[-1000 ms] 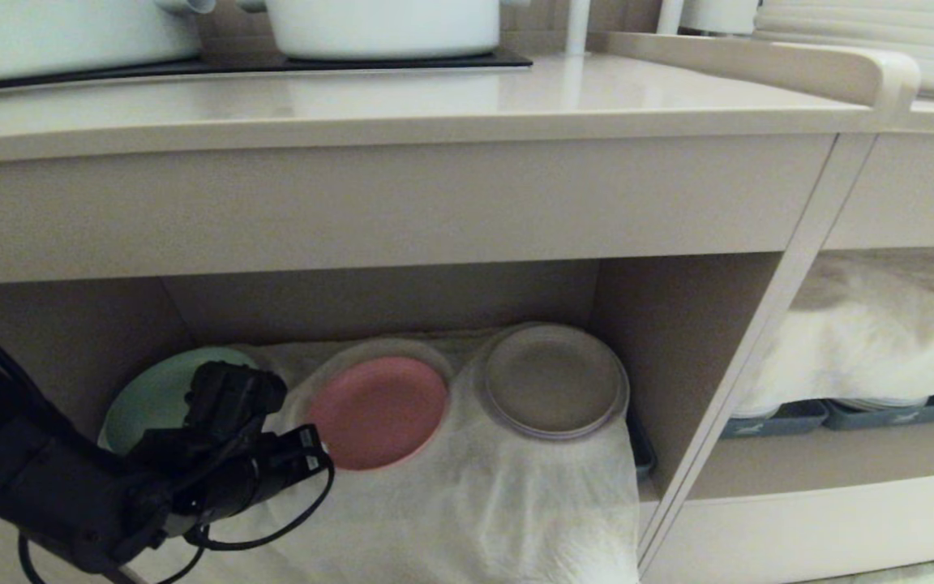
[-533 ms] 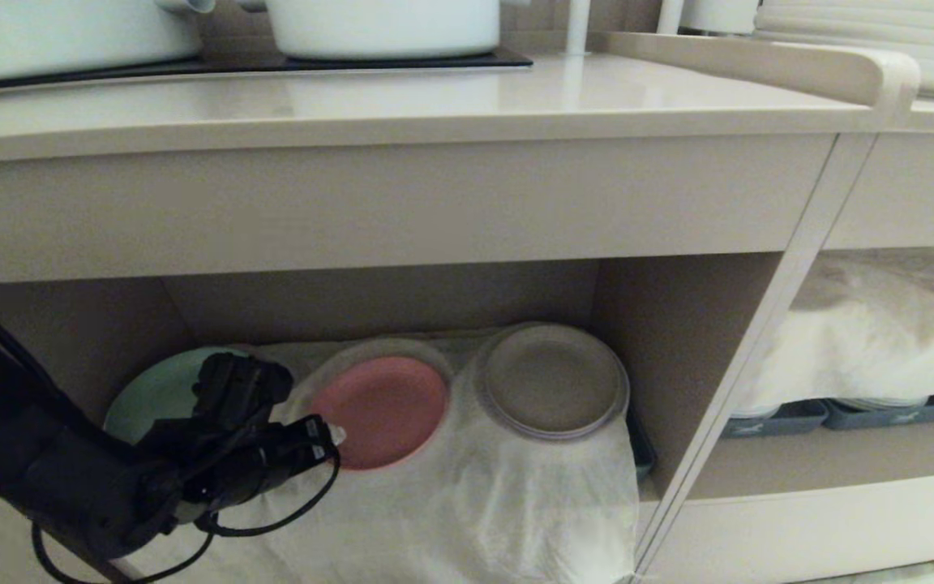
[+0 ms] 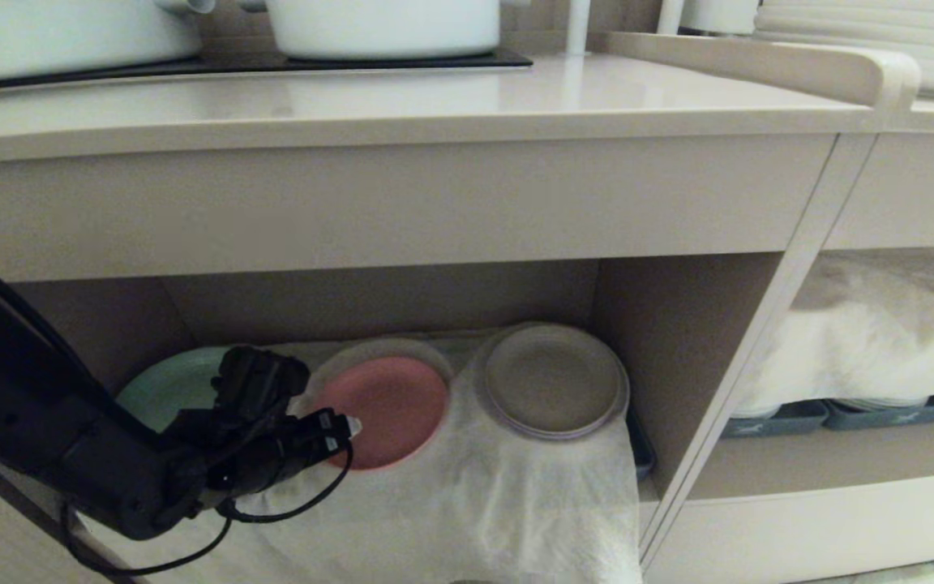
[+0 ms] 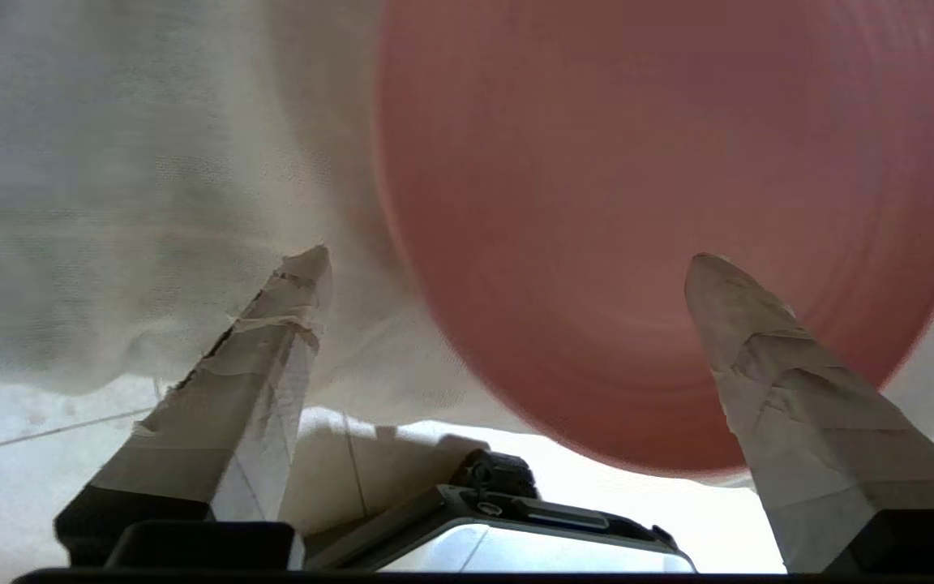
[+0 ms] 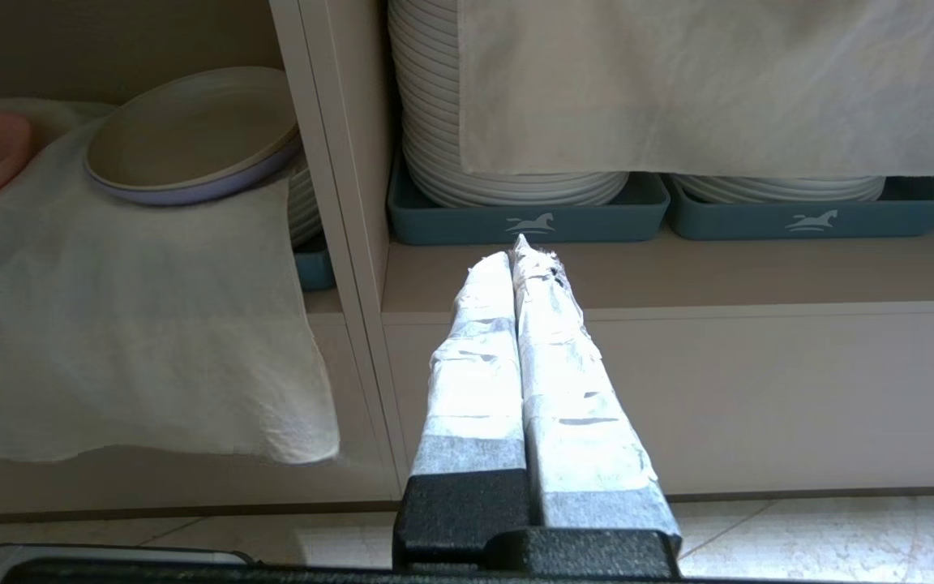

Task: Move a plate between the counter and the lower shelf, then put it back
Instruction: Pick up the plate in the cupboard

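- The pink plate (image 3: pixel 390 410) lies on the white cloth (image 3: pixel 467 503) in the lower shelf (image 3: pixel 661 324), between the green plate (image 3: pixel 167 389) and the grey-brown plate (image 3: pixel 554 381).
- The left gripper (image 3: pixel 345 426) is at the pink plate's near-left rim; its jaws are spread wide and grip nothing.
- The right gripper (image 5: pixel 520 251) is parked low before the neighbouring shelf, jaws pressed together.

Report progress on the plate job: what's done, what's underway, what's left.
Done: nothing that shows; the pink plate lies on the white cloth in the lower shelf, and no plate shows on the counter. Underway: the left claw, open, straddles the plate's near rim without gripping. Left: grasp, lift to the counter, return. The right claw is parked shut.
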You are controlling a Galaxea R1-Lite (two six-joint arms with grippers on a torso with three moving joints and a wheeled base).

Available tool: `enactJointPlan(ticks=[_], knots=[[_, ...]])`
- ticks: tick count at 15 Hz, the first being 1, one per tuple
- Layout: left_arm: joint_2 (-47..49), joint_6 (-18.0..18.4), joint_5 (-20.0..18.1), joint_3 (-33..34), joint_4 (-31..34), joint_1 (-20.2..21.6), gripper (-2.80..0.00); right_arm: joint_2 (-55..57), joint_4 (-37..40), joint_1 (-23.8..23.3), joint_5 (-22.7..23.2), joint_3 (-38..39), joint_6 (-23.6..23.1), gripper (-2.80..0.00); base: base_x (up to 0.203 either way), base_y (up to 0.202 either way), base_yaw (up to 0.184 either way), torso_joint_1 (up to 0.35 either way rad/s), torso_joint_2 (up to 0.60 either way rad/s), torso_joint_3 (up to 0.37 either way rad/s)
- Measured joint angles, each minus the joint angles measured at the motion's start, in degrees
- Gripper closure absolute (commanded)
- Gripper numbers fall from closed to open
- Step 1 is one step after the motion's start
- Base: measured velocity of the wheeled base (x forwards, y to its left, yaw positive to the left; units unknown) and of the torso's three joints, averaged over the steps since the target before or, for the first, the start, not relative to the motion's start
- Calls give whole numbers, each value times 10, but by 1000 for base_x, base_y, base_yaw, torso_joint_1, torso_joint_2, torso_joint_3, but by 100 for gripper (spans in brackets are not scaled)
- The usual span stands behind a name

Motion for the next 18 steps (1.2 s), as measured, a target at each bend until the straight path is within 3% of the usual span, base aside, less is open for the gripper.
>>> enactJointPlan(ticks=[9,18], knots=[[28,-7,-29,-12,0,-2,-280,0,0,0,0,0,0,0,0,0,0,0,0,0],[53,-6,-33,-49,1,-1,-280,0,0,0,0,0,0,0,0,0,0,0,0,0]])
